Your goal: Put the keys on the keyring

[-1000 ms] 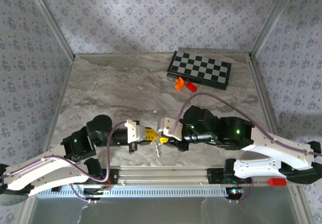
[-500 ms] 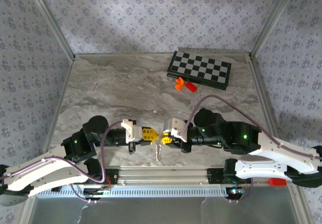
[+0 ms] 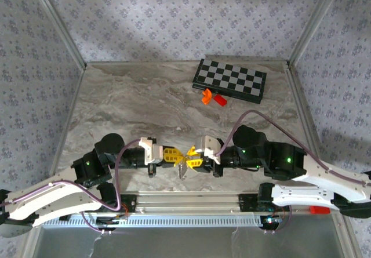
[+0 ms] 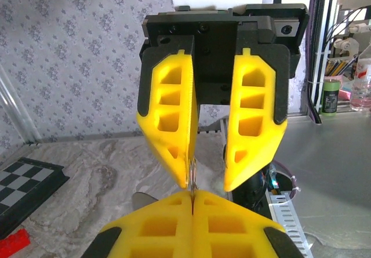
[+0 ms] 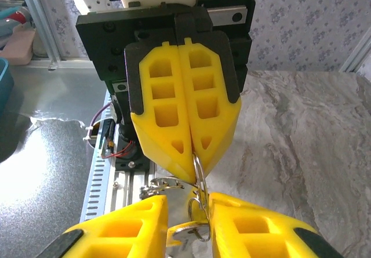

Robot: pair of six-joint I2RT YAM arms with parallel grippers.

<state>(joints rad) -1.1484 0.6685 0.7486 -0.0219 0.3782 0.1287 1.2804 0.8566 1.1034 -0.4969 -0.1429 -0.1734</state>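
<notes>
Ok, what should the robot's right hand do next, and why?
Probably close the right jaws gently on the key: they stand apart around it, and it seems to hang loose from the keyring that the shut left jaws pinch.

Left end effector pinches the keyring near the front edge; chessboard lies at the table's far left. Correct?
No: the top external view shows the chessboard at the far right of the table. The left end effector does pinch the keyring near the front edge.
</notes>
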